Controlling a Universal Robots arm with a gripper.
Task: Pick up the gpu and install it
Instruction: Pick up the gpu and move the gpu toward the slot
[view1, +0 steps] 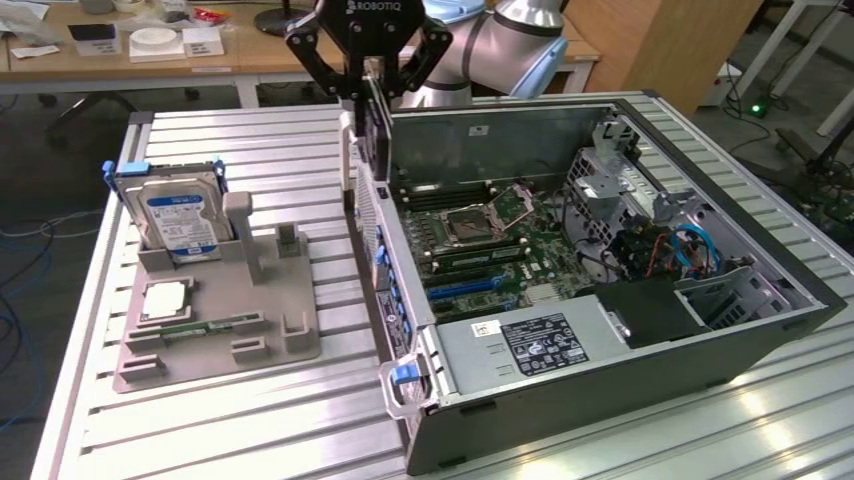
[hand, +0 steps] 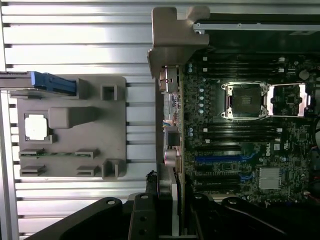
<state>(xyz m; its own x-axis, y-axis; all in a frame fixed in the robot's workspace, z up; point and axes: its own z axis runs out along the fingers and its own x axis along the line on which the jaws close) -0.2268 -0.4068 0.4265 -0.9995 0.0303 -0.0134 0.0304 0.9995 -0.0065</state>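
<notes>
The pick-up is done, and the work now stands at the carry-over part of the install. The gripper (view1: 371, 92) hangs over the open computer case (view1: 747, 330), right above the case wall that faces the table's edge on the exterior view's left. Its jaws are closed on the top edge of the gpu (view1: 370, 140), which hangs upright and edge-on, clear of the table (view1: 267, 420). The card's lower end sits close to the top of that wall, though whether it touches the wall is hard to tell.

In the wrist view the gpu (hand: 167, 192) shows as a thin strip between the dark fingers (hand: 145, 220), lined up along the same wall. It has not yet reached the motherboard (hand: 240, 130).

The grey holder (view1: 254, 300) sits between the case and the table's edge on the exterior view's left. It carries the hard drive (view1: 180, 220) at its far end.

As I judge it, the card is held but not seated. Seating it calls for a small shift inward over the long slots, probably the blue slot (hand: 217, 159). The metal end bracket has to line up with the wall opening. The descent then needs to be straight and level, because a tilted card would catch on the wall or miss the slot.
</notes>
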